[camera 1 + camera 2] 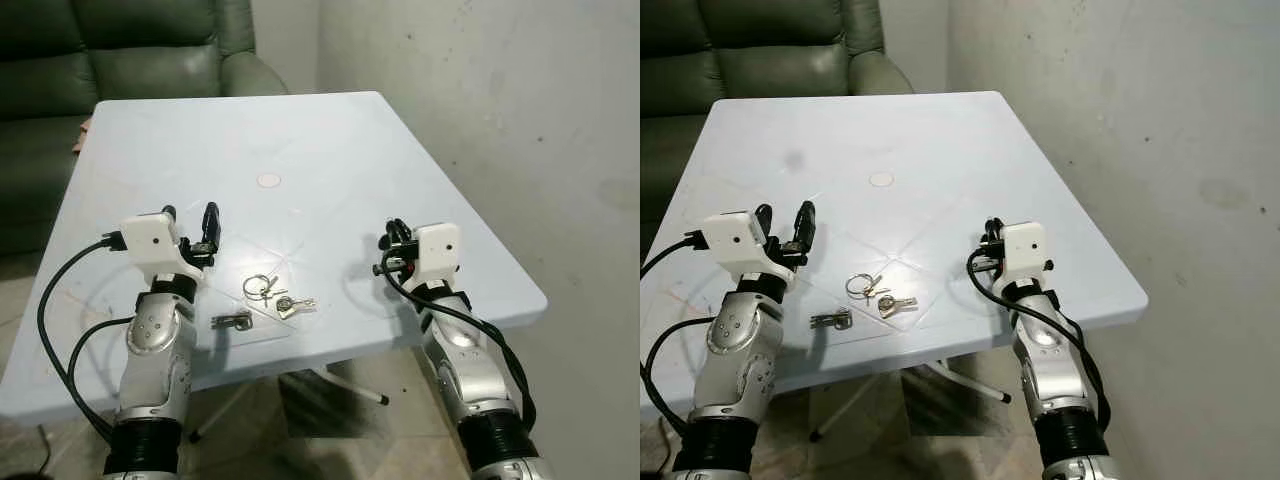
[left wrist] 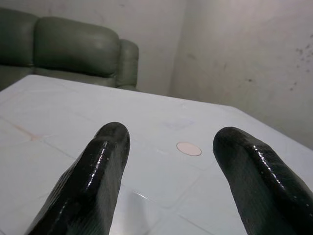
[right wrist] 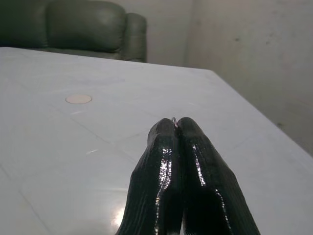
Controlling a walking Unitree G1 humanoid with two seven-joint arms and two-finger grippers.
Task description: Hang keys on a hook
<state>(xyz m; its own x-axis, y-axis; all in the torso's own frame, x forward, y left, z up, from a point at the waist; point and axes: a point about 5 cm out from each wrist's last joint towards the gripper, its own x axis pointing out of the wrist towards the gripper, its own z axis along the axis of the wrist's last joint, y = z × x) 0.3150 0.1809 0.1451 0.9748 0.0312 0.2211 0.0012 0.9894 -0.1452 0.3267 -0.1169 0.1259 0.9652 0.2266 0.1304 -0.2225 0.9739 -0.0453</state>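
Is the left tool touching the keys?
Apart. In the left eye view the left tool hovers open over the table, with bare tabletop between its fingers and the keys lying nearer the robot.

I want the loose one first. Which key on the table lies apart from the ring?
The key nearest the left gripper. It lies alone; the others sit bunched at the ring.

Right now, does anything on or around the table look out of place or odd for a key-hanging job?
The keys lie loose on the white table between both grippers, one key apart from the ring. The table shows faint scuffs. Nothing spilled or broken.
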